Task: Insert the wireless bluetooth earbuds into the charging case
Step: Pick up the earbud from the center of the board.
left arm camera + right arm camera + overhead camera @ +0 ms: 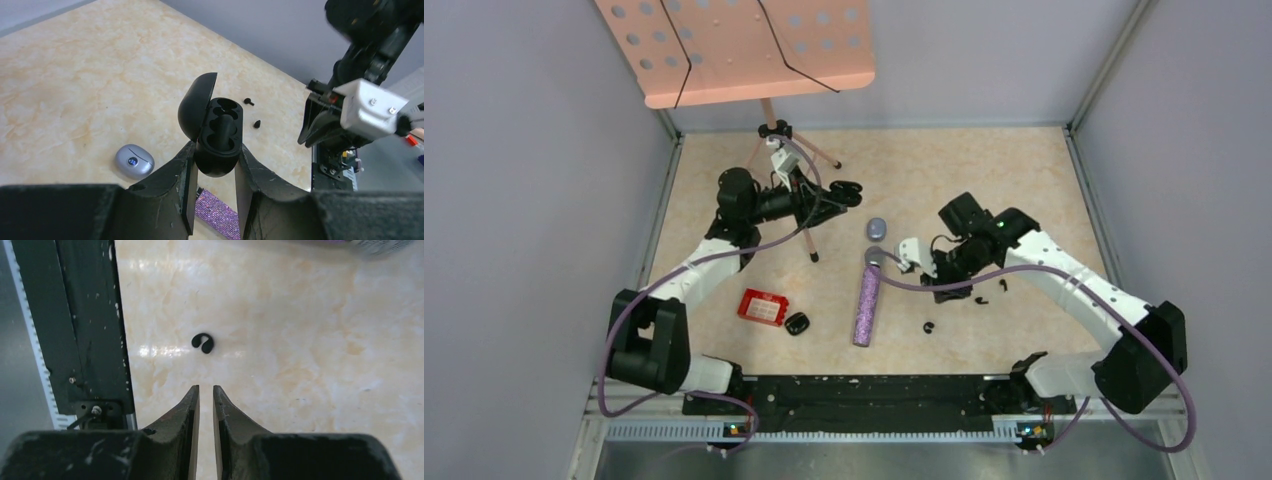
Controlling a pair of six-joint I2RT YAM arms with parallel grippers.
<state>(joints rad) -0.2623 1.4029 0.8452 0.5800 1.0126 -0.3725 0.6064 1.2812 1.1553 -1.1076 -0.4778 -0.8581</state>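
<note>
The left jaws, closest to view, clamp an open black charging case (220, 137), wells empty, above the worktop (75, 75). The right jaws hang pinched nearly together, empty, over a loose black earbud (202, 343) toward the near edge. Tiny and glossy, it could skid away from a closing pinch.

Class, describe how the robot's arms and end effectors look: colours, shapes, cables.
The left arm and right arm have white links, black joints and a purple cable each. A green light glows on the right arm. The left end effector and right end effector have black, wedge-shaped, scuffed fingers.
</note>
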